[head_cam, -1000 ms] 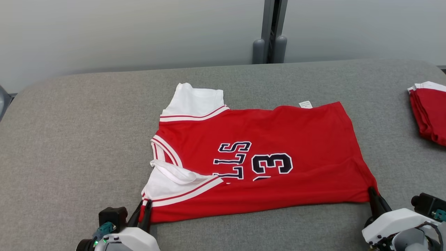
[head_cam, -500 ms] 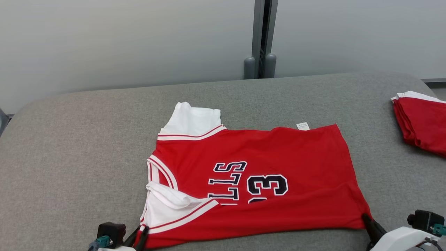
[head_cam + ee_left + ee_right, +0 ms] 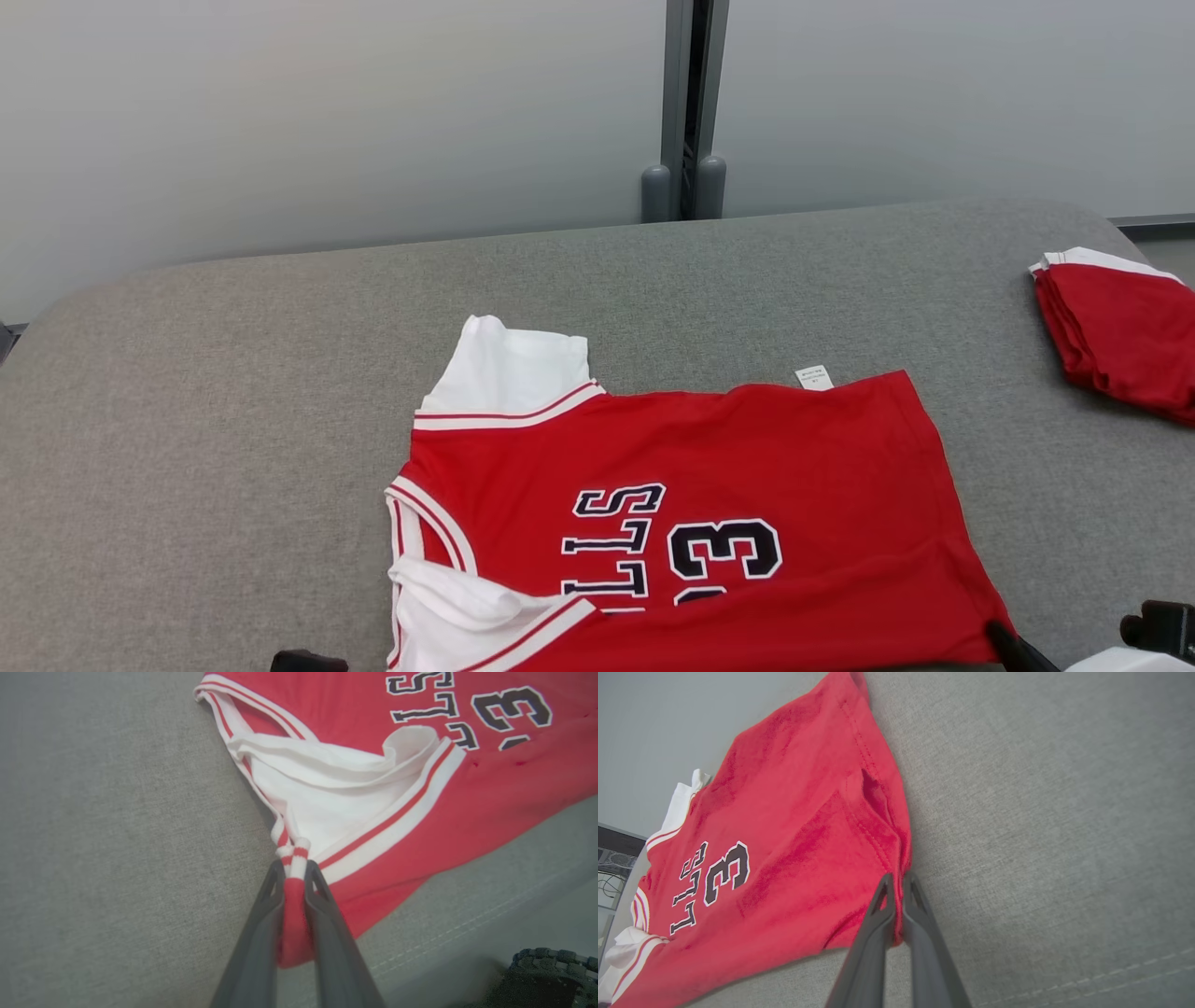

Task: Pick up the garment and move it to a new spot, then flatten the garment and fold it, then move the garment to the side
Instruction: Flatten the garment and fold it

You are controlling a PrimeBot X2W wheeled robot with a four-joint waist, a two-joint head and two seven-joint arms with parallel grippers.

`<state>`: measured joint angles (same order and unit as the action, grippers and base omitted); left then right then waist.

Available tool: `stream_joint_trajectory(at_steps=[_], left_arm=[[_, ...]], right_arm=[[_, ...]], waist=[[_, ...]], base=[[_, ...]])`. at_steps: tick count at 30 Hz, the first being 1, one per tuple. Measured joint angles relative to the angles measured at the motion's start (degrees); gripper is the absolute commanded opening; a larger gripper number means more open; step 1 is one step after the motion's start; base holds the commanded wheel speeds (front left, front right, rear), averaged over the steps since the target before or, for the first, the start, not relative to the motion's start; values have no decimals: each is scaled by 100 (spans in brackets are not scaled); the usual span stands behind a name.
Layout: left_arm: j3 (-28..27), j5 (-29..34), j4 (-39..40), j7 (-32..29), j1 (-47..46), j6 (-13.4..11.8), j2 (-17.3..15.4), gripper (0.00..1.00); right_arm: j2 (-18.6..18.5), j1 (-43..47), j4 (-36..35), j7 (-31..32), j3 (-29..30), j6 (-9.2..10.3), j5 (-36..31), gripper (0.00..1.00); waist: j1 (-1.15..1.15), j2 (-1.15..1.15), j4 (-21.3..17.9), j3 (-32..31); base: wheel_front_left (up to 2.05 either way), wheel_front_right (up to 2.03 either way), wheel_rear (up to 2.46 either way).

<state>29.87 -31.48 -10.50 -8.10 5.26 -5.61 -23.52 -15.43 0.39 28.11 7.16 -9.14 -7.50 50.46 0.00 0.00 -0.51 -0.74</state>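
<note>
Fingers of the left gripper (image 3: 293, 870) are pinched tight on a bunched corner of the garment (image 3: 420, 788), where striped red-and-white sleeve trim meets red cloth, close to the near edge of the grey padded table (image 3: 117, 835). The right gripper (image 3: 896, 882) is pressed together on the red hem at the garment's other near corner, also by the table's near edge. Between them the garment lies spread and mostly flat over the near middle of the table, with the collar end toward the robot's left, the hem toward its right, and dark lettering and a number facing up. One white sleeve is crumpled beside the left gripper; the other lies flat further back. A small white label (image 3: 814, 377) pokes out of the garment's far edge. Farther off, at the table's right edge, sits a folded stack of red and white cloth (image 3: 1120, 336). Behind the far edge rises a pale wall (image 3: 327, 121) with a grey post (image 3: 686, 93).
</note>
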Motion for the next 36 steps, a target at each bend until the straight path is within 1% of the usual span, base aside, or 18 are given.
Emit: stream_joint_trajectory(at_steps=[1,2,3,8,14,17,20,27,33,36], left_arm=[[22,-13,75,-97,52,-32,-23,8],[29,-41,129,-191,99,-75,-41,74],[24,-52,186,-266,140,-135,-52,100],[-65,-64,501,-330,161,-336,-97,100],[-380,-19,731,46,-56,-567,-92,100],[-569,14,781,353,-322,-678,12,100],[-716,23,749,721,-631,-735,202,100],[-918,36,272,1504,-1451,-693,569,100],[-933,103,-420,1869,-2052,-561,758,100],[-895,120,-760,1896,-2299,-483,789,100]], right_arm=[[19,41,-46,48,59,0,-1,91],[51,76,-86,47,152,0,-1,100],[83,107,-130,46,227,0,-2,100],[135,136,-332,65,549,1,-199,100],[159,-47,-628,-26,859,1,-720,100],[165,-291,-878,-248,911,1,-1042,100],[154,-592,-1123,-573,859,1,-1426,100],[109,-1228,-1443,-1314,491,1,-2307,100],[269,-1552,-1428,-1659,299,1,-2497,100],[299,-1621,-1407,-1749,269,1,-2540,100]], waist=[[0,0,-1,11],[0,0,0,22],[0,0,3,34],[0,0,24,116],[0,0,55,271],[0,0,59,390],[0,0,56,544],[0,0,1,988],[0,0,-110,1331],[0,0,-204,1464]], base=[[0,0,0],[0,0,0],[0,0,0],[0,0,0],[0,0,0],[0,0,0],[0,0,0],[0,0,0],[0,0,0],[0,0,0]])
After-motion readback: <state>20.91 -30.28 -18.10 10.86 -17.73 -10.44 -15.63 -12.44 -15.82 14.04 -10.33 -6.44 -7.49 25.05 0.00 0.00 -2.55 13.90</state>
